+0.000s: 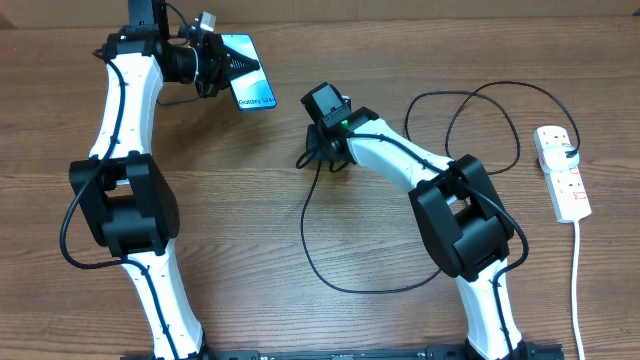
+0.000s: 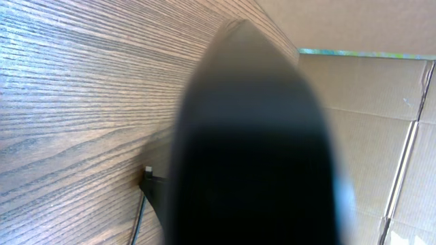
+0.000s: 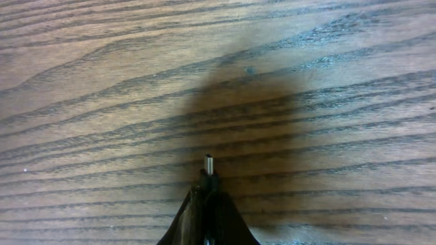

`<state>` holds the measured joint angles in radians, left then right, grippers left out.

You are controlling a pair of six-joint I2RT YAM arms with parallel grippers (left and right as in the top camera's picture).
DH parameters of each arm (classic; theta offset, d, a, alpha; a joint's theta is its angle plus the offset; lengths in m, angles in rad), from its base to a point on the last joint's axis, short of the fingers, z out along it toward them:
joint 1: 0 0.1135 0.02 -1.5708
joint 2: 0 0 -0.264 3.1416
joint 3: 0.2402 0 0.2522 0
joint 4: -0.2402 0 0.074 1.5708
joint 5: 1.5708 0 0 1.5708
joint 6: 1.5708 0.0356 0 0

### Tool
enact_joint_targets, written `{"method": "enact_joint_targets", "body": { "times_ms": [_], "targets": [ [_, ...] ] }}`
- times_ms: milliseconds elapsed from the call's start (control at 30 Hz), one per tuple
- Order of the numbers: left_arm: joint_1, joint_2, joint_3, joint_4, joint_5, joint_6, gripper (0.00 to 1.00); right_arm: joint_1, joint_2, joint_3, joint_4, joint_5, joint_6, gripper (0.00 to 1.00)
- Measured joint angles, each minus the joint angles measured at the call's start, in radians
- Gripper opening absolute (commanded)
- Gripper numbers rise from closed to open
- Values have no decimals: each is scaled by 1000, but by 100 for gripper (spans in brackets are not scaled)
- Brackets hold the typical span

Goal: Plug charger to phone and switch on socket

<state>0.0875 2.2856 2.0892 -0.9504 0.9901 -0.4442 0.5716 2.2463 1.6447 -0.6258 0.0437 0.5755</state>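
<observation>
Charger tip [image 3: 209, 164] juts forward from right gripper [image 3: 208, 189] (pinched).

Even, bright light; a blurred dark mass [image 2: 252, 150] (far too close) fills the left wrist view.

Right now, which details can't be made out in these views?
- Left wrist: a dark blur fills the middle, too close to focus, hiding what lies behind.
- Overhead: socket switches too small to read on or off.
- Overhead: phone port not visible; left tool covers part of it.
- Right wrist: only the charger tip shows; right tool hides the rest.
</observation>
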Motion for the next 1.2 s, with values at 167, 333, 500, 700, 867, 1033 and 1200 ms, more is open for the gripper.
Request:
{"method": "enact_joint_targets", "body": {
  "times_ms": [167,333,500,700,867,1033,1200],
  "targets": [
    [0,0,0,10,39,0,4,-54,0,1,-4,-156,-39,4],
    [0,0,0,100,169,-11,4,-151,-7,0,45,-535,-161,4],
    [0,0,0,205,256,-79,4,-231,-42,-1,181,-948,-239,4],
    [0,0,-1,272,286,-161,4,-257,-67,-1,247,-1252,-266,4],
    [-6,0,-1,279,267,-201,4,-249,-67,-1,339,-1342,-224,4],
    [-32,0,-2,339,245,-264,4,-243,-67,-1,429,-1372,-121,4],
    [-70,0,-2,402,237,-299,4,-242,-67,-1,568,-1411,27,4]
  ]
}}
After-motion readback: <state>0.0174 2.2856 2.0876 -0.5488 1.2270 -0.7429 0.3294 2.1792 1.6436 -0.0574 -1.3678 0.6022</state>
